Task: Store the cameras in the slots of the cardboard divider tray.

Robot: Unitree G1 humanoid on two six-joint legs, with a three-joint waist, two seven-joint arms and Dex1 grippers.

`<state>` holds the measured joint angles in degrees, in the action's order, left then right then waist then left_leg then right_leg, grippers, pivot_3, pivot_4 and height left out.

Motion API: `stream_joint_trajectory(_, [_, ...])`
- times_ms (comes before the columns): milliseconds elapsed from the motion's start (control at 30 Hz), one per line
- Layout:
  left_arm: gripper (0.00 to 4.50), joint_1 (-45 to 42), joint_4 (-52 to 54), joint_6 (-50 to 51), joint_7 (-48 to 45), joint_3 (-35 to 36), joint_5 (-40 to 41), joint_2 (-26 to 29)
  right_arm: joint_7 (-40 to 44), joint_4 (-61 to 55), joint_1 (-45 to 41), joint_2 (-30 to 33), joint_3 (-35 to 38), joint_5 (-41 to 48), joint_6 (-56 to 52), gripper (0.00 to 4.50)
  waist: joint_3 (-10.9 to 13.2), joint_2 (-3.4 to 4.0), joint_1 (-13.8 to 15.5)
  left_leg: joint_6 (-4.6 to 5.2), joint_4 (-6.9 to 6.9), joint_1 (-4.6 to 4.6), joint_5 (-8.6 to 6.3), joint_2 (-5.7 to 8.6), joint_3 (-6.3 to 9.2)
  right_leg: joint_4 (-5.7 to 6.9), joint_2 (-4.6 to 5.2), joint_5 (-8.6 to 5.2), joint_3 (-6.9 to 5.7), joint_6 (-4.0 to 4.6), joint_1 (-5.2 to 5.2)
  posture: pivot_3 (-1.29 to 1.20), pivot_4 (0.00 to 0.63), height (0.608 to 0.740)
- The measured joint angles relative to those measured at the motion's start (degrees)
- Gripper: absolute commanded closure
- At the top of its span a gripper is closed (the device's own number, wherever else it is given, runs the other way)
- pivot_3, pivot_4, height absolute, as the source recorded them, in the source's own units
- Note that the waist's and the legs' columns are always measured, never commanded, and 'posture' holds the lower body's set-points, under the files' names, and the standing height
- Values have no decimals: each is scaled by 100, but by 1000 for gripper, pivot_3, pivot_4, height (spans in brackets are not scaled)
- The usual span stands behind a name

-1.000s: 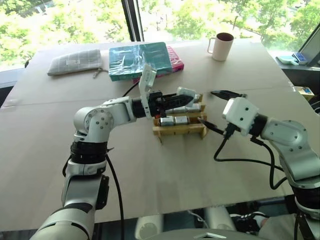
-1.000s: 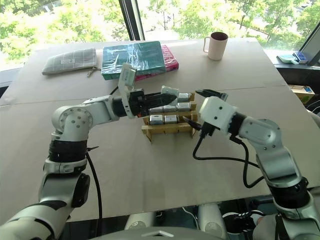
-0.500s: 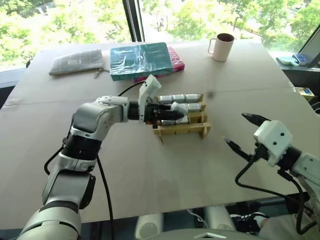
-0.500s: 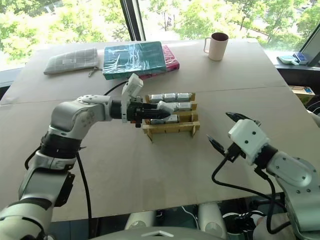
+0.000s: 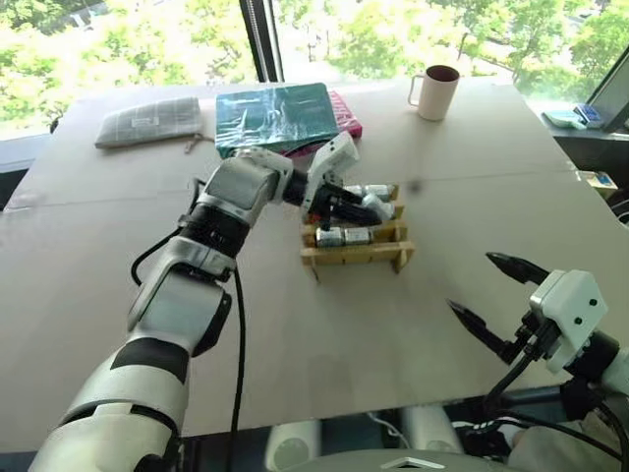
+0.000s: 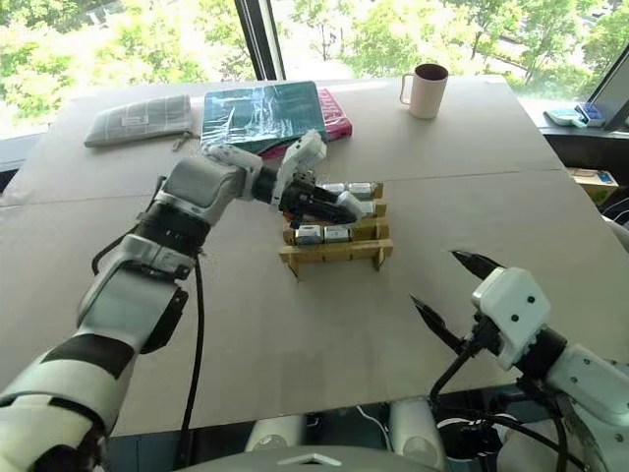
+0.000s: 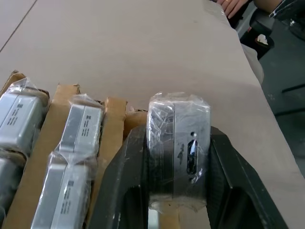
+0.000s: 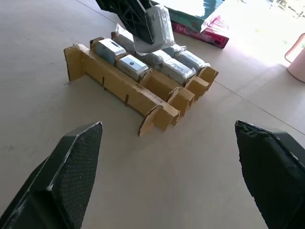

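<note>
The cardboard divider tray (image 5: 354,257) stands mid-table with several silver-grey, plastic-wrapped cameras (image 5: 342,236) in its slots. My left gripper (image 5: 366,204) hangs over the tray's right side, angled down, shut on another wrapped camera (image 7: 178,148) held between its black fingers (image 7: 228,181). That held camera (image 8: 155,24) hovers just above the tray's front row, and slotted cameras (image 7: 78,129) lie beside it. My right gripper (image 5: 472,283) is open and empty, low near the table's front right, well apart from the tray (image 8: 119,81).
A mug (image 5: 437,90) stands at the back right. A teal wrapped box (image 5: 280,113) lies on a pink box (image 5: 346,116) behind the tray, with a grey pouch (image 5: 147,120) far left. A person's hand (image 7: 233,5) shows beyond the table edge.
My left arm swung its elbow forward and tipped the gripper down, bringing the held camera lower over the tray's right side. The right gripper drew back from the tray toward the front right edge.
</note>
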<state>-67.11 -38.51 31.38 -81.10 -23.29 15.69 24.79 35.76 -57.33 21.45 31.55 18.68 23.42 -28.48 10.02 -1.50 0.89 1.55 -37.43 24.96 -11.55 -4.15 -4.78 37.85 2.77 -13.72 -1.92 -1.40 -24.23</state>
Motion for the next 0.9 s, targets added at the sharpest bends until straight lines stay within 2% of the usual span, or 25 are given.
stream_joint_trajectory(200, [3642,-384,-928,-696,-302,-131,-626,-428,-263,-41,74,-7,18,546,508,94,1,-1,-8,1,2,5,0,0,7,-1,-2,5,-4,-10,-3,0,150,740])
stream_joint_trajectory(400, [3642,-564,-1480,-1151,-496,-201,-1176,-718,-619,-48,-525,221,-201,890,598,94,1,-1,-12,1,-3,6,0,0,17,1,-2,0,-7,0,-2,0,150,740])
stream_joint_trajectory(633, [3642,-638,-1880,-1756,-258,-191,-1686,-933,-748,-43,-681,308,-330,818,465,94,1,-2,-4,1,-5,18,0,3,24,-3,-1,10,-18,-17,-3,0,150,740])
stream_joint_trajectory(900, [3642,-716,-2088,-2181,-246,-203,-2078,-1049,-734,-25,-466,296,-384,602,519,94,-1,-2,-8,2,-14,-15,1,2,46,5,-1,0,-17,0,27,0,150,740])
